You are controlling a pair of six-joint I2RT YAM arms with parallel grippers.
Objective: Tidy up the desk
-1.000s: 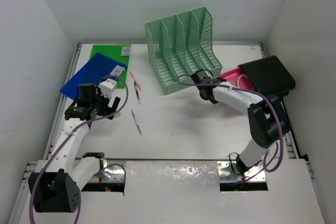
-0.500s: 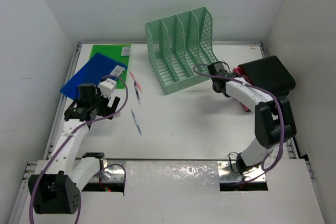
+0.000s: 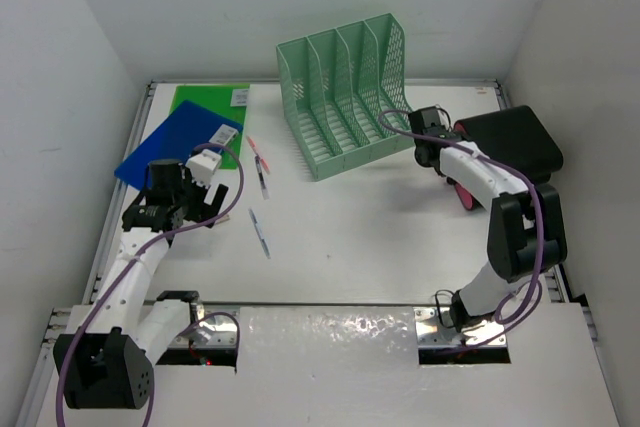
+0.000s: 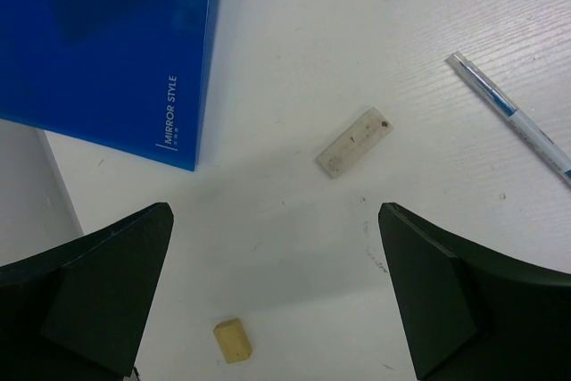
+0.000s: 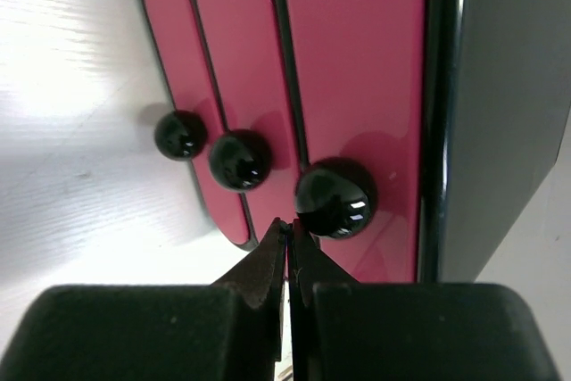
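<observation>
White arms [image 3: 133,269], black joints [image 3: 520,237], purple cables [image 3: 545,257]

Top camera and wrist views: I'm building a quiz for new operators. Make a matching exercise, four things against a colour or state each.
Column one:
1. mesh file rack
2. top folder
3. left hand
4. right hand

Column two:
a. shut
b. blue
c. open
d. mint green

Pairs: 1-d, 2-b, 3-c, 4-a.

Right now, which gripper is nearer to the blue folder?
Left. The left gripper hovers beside the blue folder; the right gripper is across the desk at the pink drawers.
</observation>
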